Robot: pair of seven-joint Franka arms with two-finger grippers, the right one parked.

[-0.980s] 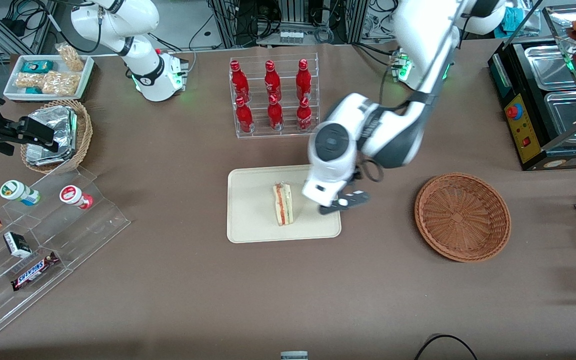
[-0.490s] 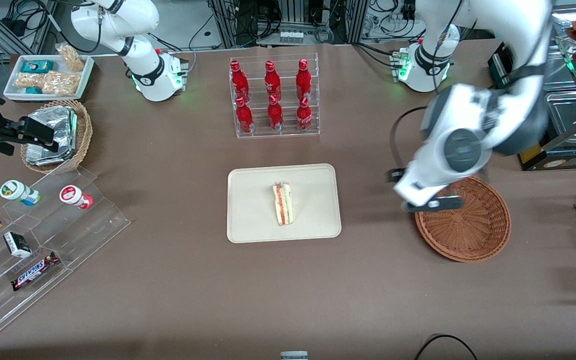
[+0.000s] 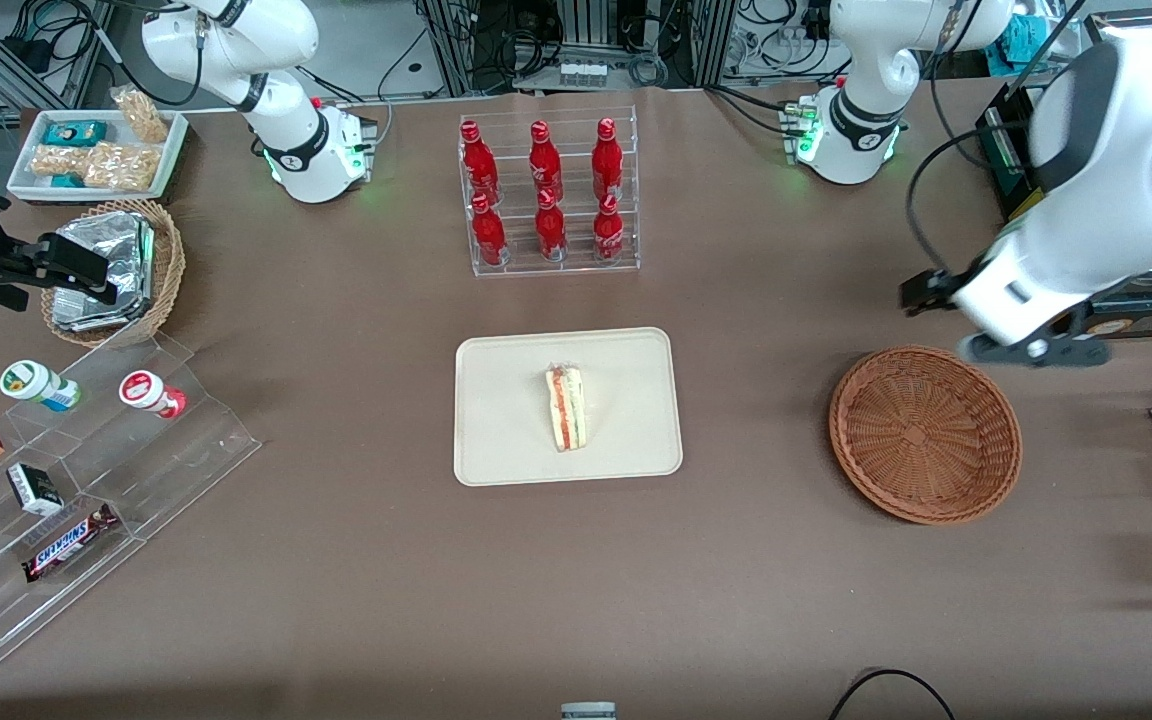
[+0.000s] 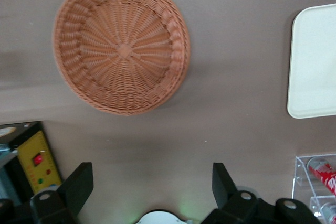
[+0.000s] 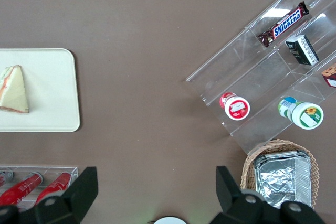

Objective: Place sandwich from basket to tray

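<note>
While the arm withdraws, findings:
Sandwich (image 3: 566, 408): lies on the tray (image 3: 506, 440), well apart from the gripper, released.
Basket (image 3: 924, 434): empty, below and just beside the gripper.
Gripper (image 3: 1036, 350): fingers spread wide, holding nothing; a second ago over the tray, now past the basket toward its own end.
Judgement: placement appears complete.

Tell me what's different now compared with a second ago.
The left arm's pincer has swung away from the tray, passed over the basket, and now hangs open and empty toward the working arm's end of the table. The sandwich stayed put on the tray; the basket stayed empty.
</note>
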